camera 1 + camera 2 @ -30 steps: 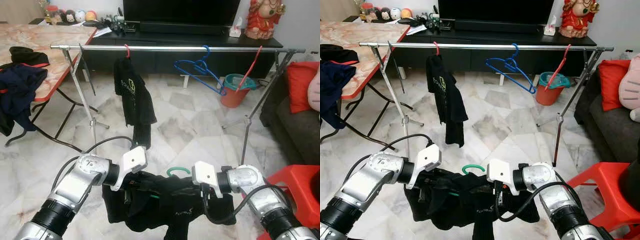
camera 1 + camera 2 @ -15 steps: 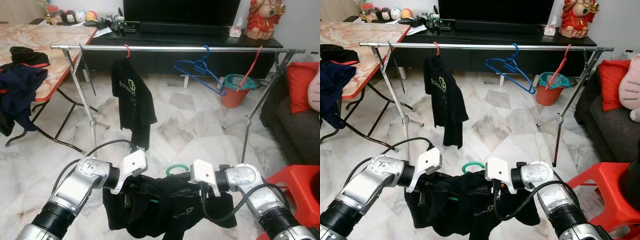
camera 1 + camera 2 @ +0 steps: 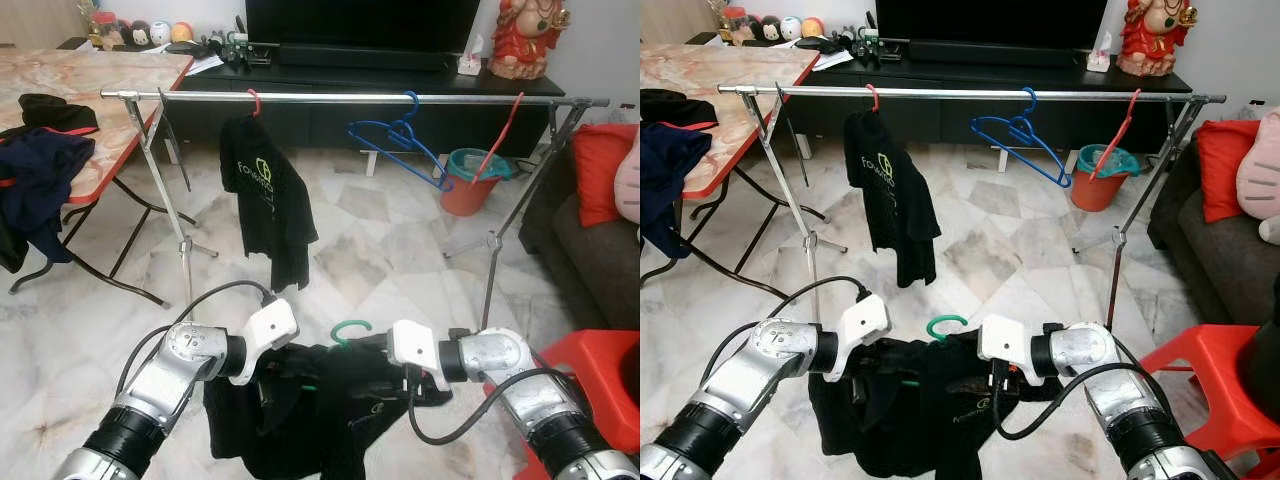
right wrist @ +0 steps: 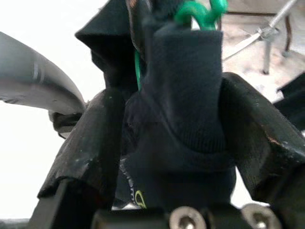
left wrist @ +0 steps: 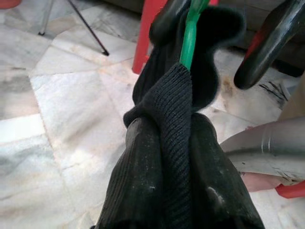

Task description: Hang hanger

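The left gripper clamps a black shirt (image 3: 330, 400) on a green hanger (image 3: 350, 330); the right gripper (image 4: 176, 143) is open around it. Orange bucket (image 3: 470, 185) contents unclear.

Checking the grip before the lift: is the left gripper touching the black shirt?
Touching. In the left wrist view the left gripper has both fingers pressed against the black shirt folded over the green hanger.
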